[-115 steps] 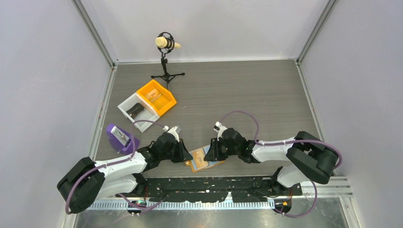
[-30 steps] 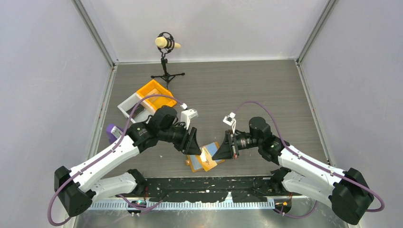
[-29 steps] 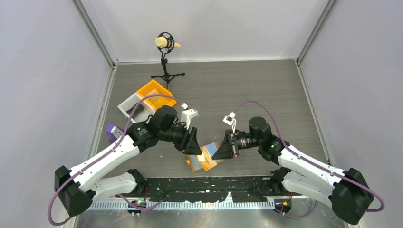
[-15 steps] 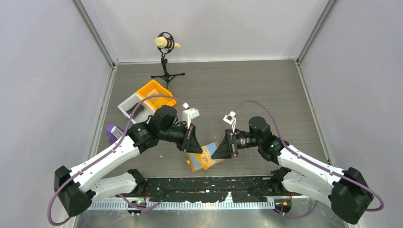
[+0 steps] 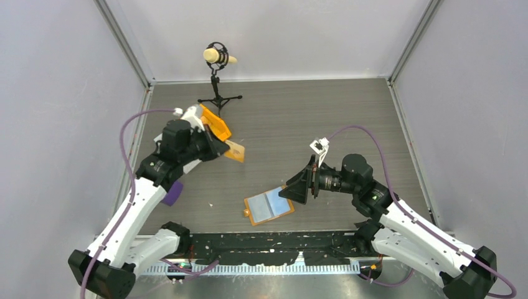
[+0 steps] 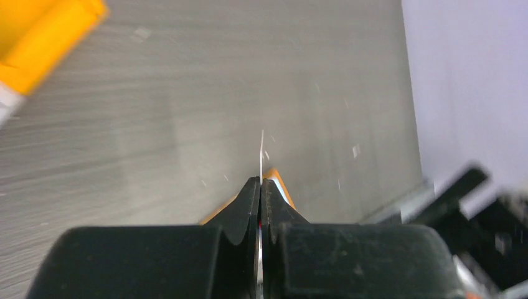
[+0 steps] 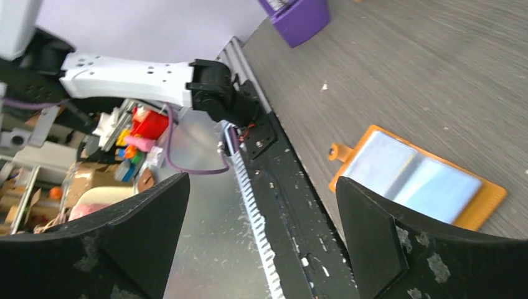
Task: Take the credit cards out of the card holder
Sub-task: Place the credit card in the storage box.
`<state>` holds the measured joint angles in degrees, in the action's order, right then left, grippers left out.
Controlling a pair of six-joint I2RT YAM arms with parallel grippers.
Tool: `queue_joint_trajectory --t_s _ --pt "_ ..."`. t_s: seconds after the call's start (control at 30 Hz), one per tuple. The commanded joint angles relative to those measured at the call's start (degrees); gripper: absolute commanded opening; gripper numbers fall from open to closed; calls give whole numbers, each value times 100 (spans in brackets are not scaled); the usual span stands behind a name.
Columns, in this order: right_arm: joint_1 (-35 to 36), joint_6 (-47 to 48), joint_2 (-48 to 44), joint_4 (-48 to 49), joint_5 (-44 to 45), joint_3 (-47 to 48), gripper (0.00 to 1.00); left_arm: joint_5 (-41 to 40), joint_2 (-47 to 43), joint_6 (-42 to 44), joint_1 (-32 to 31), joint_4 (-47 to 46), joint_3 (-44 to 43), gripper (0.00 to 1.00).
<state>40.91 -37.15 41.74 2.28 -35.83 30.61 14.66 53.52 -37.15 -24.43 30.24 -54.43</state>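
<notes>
My left pincer (image 6: 261,187) is closed on one thin card (image 5: 235,151), seen edge-on. My right pincer (image 7: 263,180) gapes wide, empty; the card holder (image 5: 269,206) lies open on the counter (image 5: 348,124) just ahead of it.

Bright, even overhead light on the grey tabletop (image 5: 299,118), with only soft, faint shadows. The top view is sharp. Both wrist views are softer: the left claw (image 6: 260,184) and right claw (image 7: 258,187) loom dark and out of focus at 6 o'clock, and the wood grain behind looks smeared.
</notes>
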Motion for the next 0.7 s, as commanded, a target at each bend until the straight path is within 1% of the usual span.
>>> queue_joint_trajectory --t_s 0.0,0.07,0.17,0.27,0.37,0.47,0.53,0.67 --pt "14 475 -186 -700 868 270 95 -1508 30 -579 642 -530 -264 0" --pt "14 609 -203 -801 897 315 96 -2047 143 -552 807 -648 -329 0" --pt "14 708 -197 -840 868 352 95 -2440 386 -401 1063 -820 -440 0" --pt "12 616 -192 -781 954 267 95 -3144 611 -577 1200 -1080 -423 0" --pt "12 572 -208 -731 1055 180 95 -3250 916 -903 1414 -1658 -337 0" --pt "14 519 -276 -679 1226 46 95 -3215 1330 -1299 1615 -1929 -415 0" --pt "12 376 -332 -622 1367 -44 95 -3189 1691 -1359 1718 -1964 -581 0" --pt "14 163 -359 -334 1265 -144 95 -3223 2383 -1337 1861 -2214 -833 0"
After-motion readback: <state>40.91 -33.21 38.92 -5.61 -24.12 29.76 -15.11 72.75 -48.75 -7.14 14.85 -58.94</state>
